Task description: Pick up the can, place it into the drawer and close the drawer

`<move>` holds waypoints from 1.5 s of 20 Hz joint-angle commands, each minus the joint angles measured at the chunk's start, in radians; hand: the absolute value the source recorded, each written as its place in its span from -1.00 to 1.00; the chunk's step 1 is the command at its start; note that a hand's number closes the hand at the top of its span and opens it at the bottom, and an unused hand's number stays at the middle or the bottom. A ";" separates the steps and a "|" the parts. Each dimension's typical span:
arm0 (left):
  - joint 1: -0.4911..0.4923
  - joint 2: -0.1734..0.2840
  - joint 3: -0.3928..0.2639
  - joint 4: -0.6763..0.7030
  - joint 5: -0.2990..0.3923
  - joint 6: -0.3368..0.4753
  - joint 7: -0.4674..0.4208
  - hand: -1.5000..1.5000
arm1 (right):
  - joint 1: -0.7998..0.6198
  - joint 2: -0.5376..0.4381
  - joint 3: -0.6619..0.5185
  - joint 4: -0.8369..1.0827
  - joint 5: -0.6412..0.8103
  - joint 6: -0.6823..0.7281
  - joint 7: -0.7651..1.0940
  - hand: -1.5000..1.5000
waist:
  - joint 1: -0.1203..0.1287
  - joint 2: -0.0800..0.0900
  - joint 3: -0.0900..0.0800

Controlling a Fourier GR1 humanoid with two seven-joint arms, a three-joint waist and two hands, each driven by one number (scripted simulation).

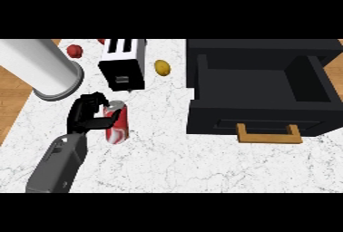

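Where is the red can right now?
In the head view, the can stands left of centre on the white counter, held by the left hand, just below the toaster and left of the open drawer.

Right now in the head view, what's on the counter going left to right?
White cylinder → left hand curled round the red-and-white can → toaster → yellow fruit → open black drawer with its wooden handle.
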 commanded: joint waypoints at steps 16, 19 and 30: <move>-0.041 -0.184 -0.279 -0.791 -0.135 0.336 0.680 1.00 | -0.037 -0.012 -0.042 -0.002 -0.036 0.025 0.031 -1.00 | -0.026 0.011 -0.002; -0.183 -0.187 -0.329 -0.746 -0.137 0.433 0.753 1.00 | -0.023 0.022 0.003 -0.056 0.006 0.003 0.046 -1.00 | -0.034 0.012 -0.002; -0.516 -0.188 -0.401 -0.540 -0.102 0.568 0.834 1.00 | -0.021 -0.003 -0.048 -0.011 -0.014 0.040 0.012 -1.00 | -0.046 0.014 -0.002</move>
